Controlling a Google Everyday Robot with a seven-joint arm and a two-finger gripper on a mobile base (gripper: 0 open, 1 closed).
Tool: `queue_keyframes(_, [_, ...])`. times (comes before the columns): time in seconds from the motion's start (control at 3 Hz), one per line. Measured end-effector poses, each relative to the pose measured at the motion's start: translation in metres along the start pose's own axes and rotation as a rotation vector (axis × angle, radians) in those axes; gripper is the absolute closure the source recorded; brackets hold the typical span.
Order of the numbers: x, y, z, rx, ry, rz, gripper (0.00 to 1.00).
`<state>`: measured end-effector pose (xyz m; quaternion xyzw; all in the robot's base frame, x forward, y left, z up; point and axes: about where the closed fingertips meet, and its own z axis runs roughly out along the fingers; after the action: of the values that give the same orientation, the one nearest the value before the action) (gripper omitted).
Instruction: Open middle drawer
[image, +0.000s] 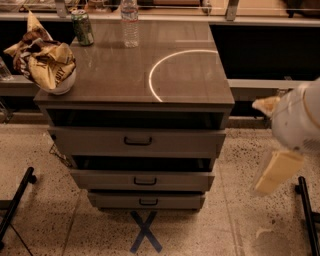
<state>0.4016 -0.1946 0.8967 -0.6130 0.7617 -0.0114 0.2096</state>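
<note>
The grey-brown cabinet (135, 65) has three drawer fronts stacked below its top. The middle drawer (100, 180) is wide and shallow, with a small dark handle (145, 181) at its centre and a dark gap above it. The taller top drawer (90, 141) sits above it and the narrow bottom drawer (115, 201) below it. My gripper (260, 147) is at the right edge of the view, off the cabinet's right side above cabinet-top height and touching nothing. Its cream fingers (276, 172) stand apart, open and empty.
On the cabinet top stand a bowl with a crumpled chip bag (47, 62), a green can (82, 27) and a clear water bottle (129, 22). A blue tape X (145, 231) marks the floor in front. Black stand legs (17, 200) lie at left and right (307, 215).
</note>
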Motion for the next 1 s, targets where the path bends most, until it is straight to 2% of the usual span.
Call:
queue_keyframes(0.33, [-0.003,0.03,0.066,-0.029,-0.034,-0.029,0.0])
queue_keyframes(0.67, [0.007,0.047,0.092,-0.045,-0.023,-0.022,0.0])
queue_keyframes(1.0, [0.007,0.047,0.092,-0.045,-0.023,-0.022,0.0])
